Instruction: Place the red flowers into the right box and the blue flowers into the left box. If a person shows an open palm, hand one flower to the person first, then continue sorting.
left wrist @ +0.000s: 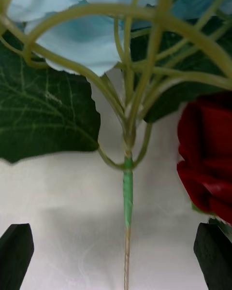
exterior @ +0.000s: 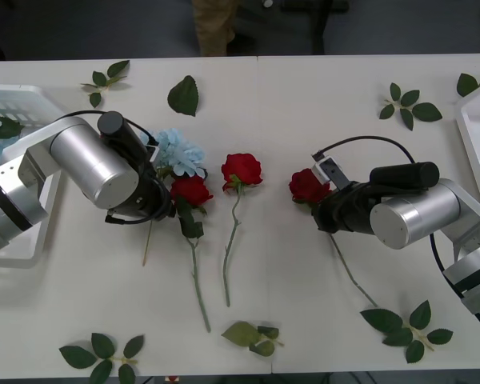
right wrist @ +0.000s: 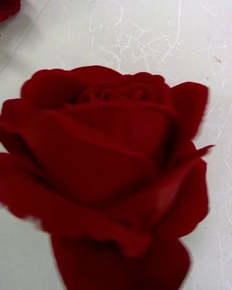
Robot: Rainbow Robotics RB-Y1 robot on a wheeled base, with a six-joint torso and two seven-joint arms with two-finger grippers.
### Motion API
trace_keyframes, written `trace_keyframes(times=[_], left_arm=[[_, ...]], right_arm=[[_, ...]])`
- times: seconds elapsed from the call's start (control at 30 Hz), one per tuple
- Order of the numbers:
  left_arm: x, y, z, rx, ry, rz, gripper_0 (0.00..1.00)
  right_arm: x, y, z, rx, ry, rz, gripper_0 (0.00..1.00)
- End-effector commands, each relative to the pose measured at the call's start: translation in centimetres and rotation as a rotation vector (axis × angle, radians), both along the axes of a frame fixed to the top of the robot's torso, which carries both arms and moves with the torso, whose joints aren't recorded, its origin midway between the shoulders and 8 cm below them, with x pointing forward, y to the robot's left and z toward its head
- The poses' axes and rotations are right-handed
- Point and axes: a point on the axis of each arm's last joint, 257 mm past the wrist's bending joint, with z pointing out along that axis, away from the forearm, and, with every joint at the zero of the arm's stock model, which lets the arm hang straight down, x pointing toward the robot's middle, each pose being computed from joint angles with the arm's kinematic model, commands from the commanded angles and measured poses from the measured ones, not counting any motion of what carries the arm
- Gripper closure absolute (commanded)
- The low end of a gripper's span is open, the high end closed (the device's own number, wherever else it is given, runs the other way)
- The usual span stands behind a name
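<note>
Three red flowers and one blue flower lie on the table

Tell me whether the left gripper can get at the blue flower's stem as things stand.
Probably yes: the left gripper is open astride the blue flower stem, bare table beneath; a red rose crowds one side.

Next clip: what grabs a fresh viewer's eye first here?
Both arms are down over flowers at mid-table. The left gripper is open, its black fingers either side of the blue flower stem, with a red rose right beside it. The right gripper sits at another red rose, which looms large in its wrist view; a third rose lies between the arms.
</note>
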Motion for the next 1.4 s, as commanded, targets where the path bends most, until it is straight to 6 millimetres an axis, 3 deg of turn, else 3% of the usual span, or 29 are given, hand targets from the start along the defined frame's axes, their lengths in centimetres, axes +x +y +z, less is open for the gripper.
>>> trace_keyframes(times=[0.03,0.23,0.3,0.33,0.37,0.43,0.5,0.53,0.67,0.87,1.1,1.23,1.4], left_arm=[[2.3,-2.3,1.1,-0.016,-0.061,0.023,0.03],[2.4,-1.9,0.9,-0.003,-0.066,0.032,0.04],[2.5,-1.8,0.9,-0.002,-0.067,0.033,0.66],[2.5,-1.6,0.9,0.002,-0.066,0.031,0.83],[2.5,-1.6,0.9,0.004,-0.067,0.029,0.88],[2.5,-1.5,0.9,0.006,-0.067,0.029,0.99],[2.6,-1.3,0.9,0.009,-0.068,0.032,1.0],[2.6,-1.2,0.9,0.01,-0.067,0.033,1.0],[2.6,-1.1,0.9,0.014,-0.069,0.035,1.0],[2.6,-0.9,0.8,0.015,-0.068,0.037,1.0],[2.8,0.2,1.1,0.029,-0.071,0.046,1.0],[3.5,2.8,2.9,0.053,-0.089,0.066,1.0],[2.7,6.9,7.2,0.069,-0.027,0.043,1.0]], right_arm=[[1.1,1.2,1.3,0.021,-0.024,-0.014,1.0],[1.7,0.8,2.1,0.032,-0.045,-0.024,1.0],[1.9,0.7,2.6,0.036,-0.056,-0.025,1.0],[2.0,0.5,2.9,0.039,-0.061,-0.028,0.99],[2.0,0.5,3.1,0.041,-0.064,-0.028,0.93],[2.1,0.1,3.8,0.046,-0.071,-0.033,0.63],[1.8,-0.3,4.8,0.051,-0.061,-0.04,0.39],[1.5,-0.7,5.3,0.049,-0.051,-0.045,0.33],[0.2,-1.9,7.2,0.039,-0.022,-0.054,0.25],[-1.0,-2.4,8.1,0.022,0.004,-0.047,0.24],[-0.5,-1.2,5.9,0.029,-0.009,-0.038,0.23],[-0.1,-0.5,4.0,0.028,-0.014,-0.031,0.24],[-0.2,0.1,2.3,0.022,0.007,-0.025,0.23]])
